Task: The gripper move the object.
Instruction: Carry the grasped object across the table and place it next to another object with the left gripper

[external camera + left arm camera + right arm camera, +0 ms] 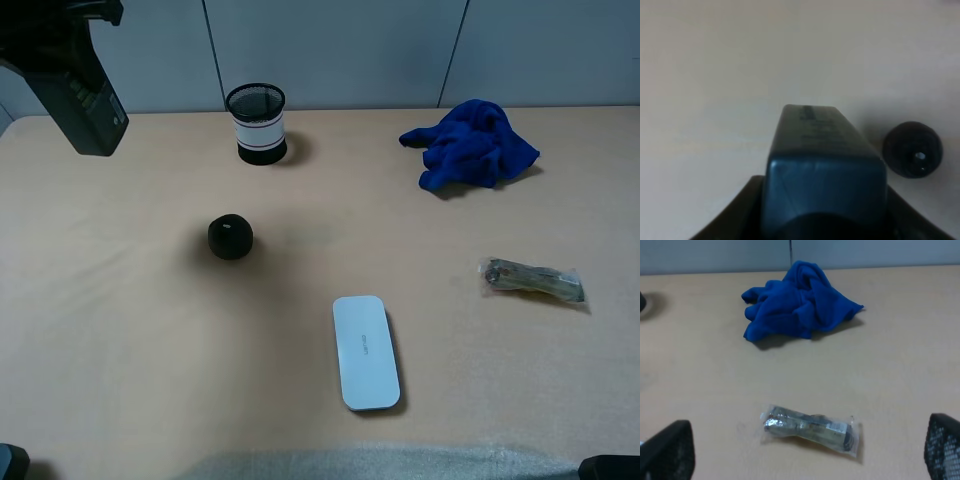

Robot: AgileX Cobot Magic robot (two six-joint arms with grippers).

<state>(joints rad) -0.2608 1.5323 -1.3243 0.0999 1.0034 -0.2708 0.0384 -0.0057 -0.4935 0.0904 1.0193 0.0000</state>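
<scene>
Two dark fingers [735, 217] of the left hand [825, 227] clamp the glossy rectangular bottle [822, 155]; right hand [805, 465] gapes empty.

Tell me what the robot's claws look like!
The left gripper has smooth, curved black fingers with no markings that show. The right gripper is black too, with chunky, blocky fingers; one pad is covered in a fine grid of tiny dots. No cables show in the wrist views.

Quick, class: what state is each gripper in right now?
Left gripper: closed, holding the pump bottle.
Right gripper: open, holding nothing.
</scene>
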